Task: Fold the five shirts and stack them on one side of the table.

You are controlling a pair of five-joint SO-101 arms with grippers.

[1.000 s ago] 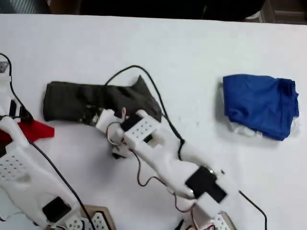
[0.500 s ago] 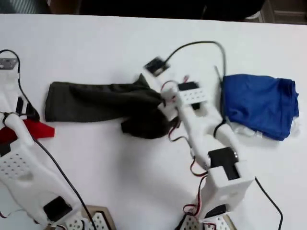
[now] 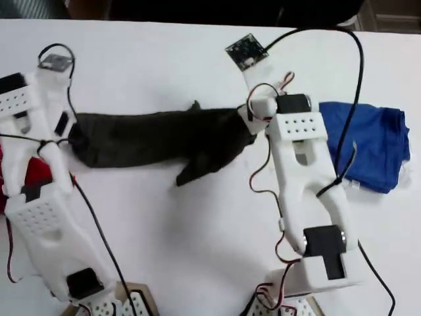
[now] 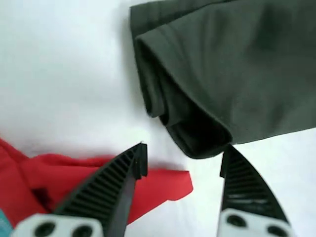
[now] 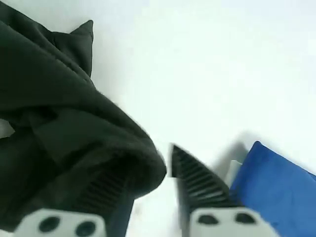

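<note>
On white table point(image 3: 164, 250), found dark shirt point(image 3: 158, 135) stretched long from left to right, mid-table, loosely bunched and so far only folded lengthwise. Noted left gripper point(image 4: 184, 149) wide open over shirt's left end, gripping nothing, with red shirt point(image 4: 163, 182) just beside. Saw right gripper point(image 5: 148, 160) partly open at shirt's right end, with cloth draped over one jaw and not pinched between both. Spotted folded blue shirt point(image 3: 368, 141) at right. Judged step as spreading dark shirt flat before folding further. Likely needed next: pinching both ends, pulling taut, smoothing.
</note>
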